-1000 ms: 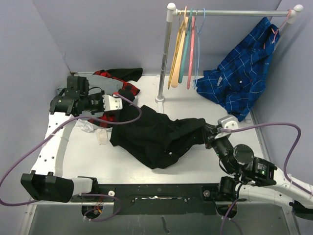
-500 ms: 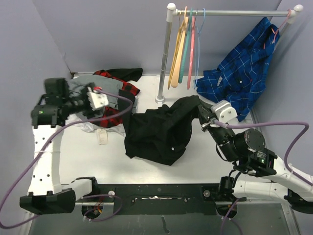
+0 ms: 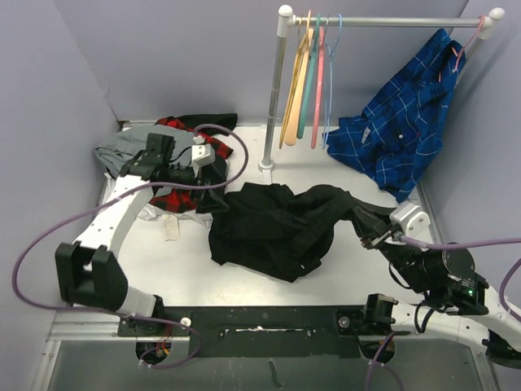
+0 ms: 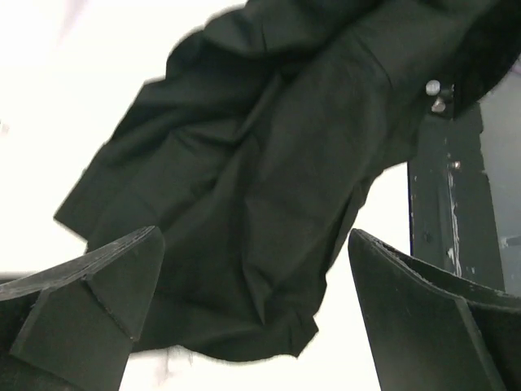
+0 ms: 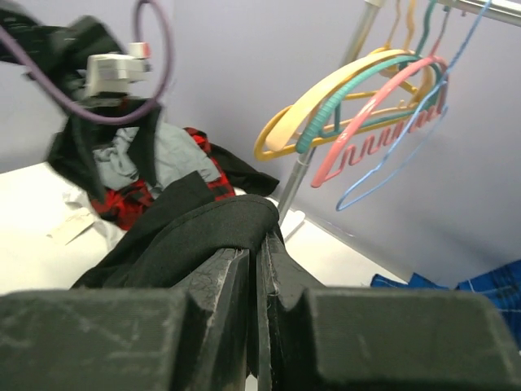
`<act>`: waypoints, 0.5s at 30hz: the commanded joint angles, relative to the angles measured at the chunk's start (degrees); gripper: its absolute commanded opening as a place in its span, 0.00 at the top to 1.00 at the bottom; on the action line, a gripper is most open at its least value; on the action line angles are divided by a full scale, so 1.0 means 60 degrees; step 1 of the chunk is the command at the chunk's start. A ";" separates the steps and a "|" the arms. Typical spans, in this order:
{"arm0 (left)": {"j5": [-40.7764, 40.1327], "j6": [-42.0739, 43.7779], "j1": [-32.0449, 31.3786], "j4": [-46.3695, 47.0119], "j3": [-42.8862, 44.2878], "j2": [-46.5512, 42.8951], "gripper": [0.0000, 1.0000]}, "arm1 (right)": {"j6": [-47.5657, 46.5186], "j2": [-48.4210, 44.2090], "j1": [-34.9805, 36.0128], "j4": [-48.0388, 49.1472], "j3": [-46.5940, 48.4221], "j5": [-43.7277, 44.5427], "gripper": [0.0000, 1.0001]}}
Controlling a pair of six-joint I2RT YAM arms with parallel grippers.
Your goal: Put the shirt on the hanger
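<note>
The black shirt (image 3: pixel 273 228) lies crumpled in the middle of the table. My right gripper (image 3: pixel 368 221) is shut on a fold of its right edge, and the cloth drapes over the shut fingers (image 5: pixel 232 269) of the right gripper (image 5: pixel 259 244). My left gripper (image 3: pixel 218 181) hovers over the shirt's left end by the clothes pile. Its jaws stand wide open in the left wrist view, with the left gripper (image 4: pixel 254 236) holding nothing and the shirt (image 4: pixel 269 179) below it. The light-blue hanger (image 3: pixel 332 77) hangs on the rail, and the right wrist view also shows the hanger (image 5: pixel 407 159).
The rack's pole (image 3: pixel 270 98) stands behind the shirt, carrying yellow (image 3: pixel 295 81), teal (image 3: pixel 308 77) and pink (image 3: pixel 318 81) hangers. A blue plaid shirt (image 3: pixel 403 122) hangs at the right end. A red-and-black checked garment (image 3: pixel 181 197) and grey cloth (image 3: pixel 122 153) lie at the back left.
My left gripper let go of the shirt, swung left, then came back over the pile, open. The right gripper lifted its end of the shirt; the shirt bunched toward the middle.
</note>
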 commanded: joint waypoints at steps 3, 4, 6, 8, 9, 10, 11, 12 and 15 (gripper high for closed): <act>0.0356 0.2868 -0.2135 -0.2332 0.2333 0.1629 0.02 | 0.0135 -0.0429 0.0057 -0.0841 0.0172 -0.0957 1.00; 0.0186 0.2889 -0.2471 -0.2105 0.2219 0.1570 0.02 | 0.0129 -0.0380 0.0068 -0.0918 0.0216 -0.0865 1.00; -0.0045 0.3223 -0.3048 -0.2173 0.2262 0.1618 0.03 | 0.0111 -0.0288 0.0070 -0.1084 0.0311 -0.0736 1.00; -0.0087 0.3393 -0.3315 -0.2283 0.2430 0.1811 0.05 | 0.0078 -0.0245 0.0059 -0.1121 0.0354 -0.0667 1.00; -0.0118 0.3384 -0.3369 -0.2172 0.2427 0.1859 0.05 | 0.0078 -0.0229 0.0066 -0.1123 0.0361 -0.0668 1.00; -0.0155 0.3412 -0.3402 -0.2066 0.2434 0.1936 0.06 | 0.0079 -0.0228 0.0067 -0.1121 0.0351 -0.0662 1.00; -0.0178 0.3456 -0.3399 -0.1991 0.2440 0.2023 0.06 | 0.0076 -0.0241 0.0067 -0.1101 0.0348 -0.0669 1.00; -0.0195 0.3461 -0.3393 -0.1910 0.2450 0.2127 0.07 | 0.0099 -0.0243 0.0067 -0.1073 0.0337 -0.0677 1.00; -0.0166 0.3354 -0.3481 -0.1603 0.2472 0.2454 0.09 | 0.0151 -0.0243 0.0059 -0.0986 0.0333 -0.0793 1.00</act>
